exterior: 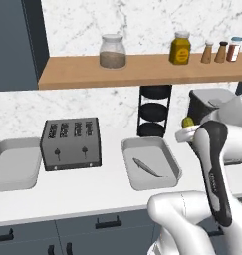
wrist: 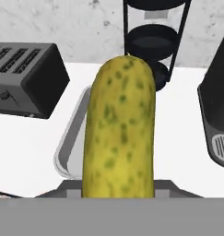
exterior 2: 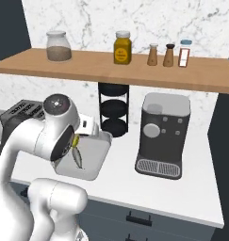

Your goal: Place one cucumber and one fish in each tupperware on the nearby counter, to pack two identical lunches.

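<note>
My gripper (wrist: 119, 188) is shut on a yellow-green speckled cucumber (wrist: 119, 133), which stands up between the fingers. From the base views the cucumber (exterior: 188, 121) hangs above the counter (exterior: 107, 189), over the right rim of the right tupperware (exterior: 160, 153). A slender pale fish (exterior: 147, 168) lies inside that tray. The left tupperware (exterior: 13, 160) sits to the left of the toaster and looks bare inside. In the right base view the gripper (exterior 2: 79, 137) holds the cucumber (exterior 2: 76, 141) just over the tray (exterior 2: 94, 153) and the fish (exterior 2: 78, 157).
A black toaster (exterior: 71, 143) stands between the two trays. Behind the right tray is a black tiered rack (exterior: 154, 112). A dark coffee machine (exterior 2: 163, 136) stands to the right. A wooden shelf (exterior 2: 111, 66) with jars and shakers hangs above.
</note>
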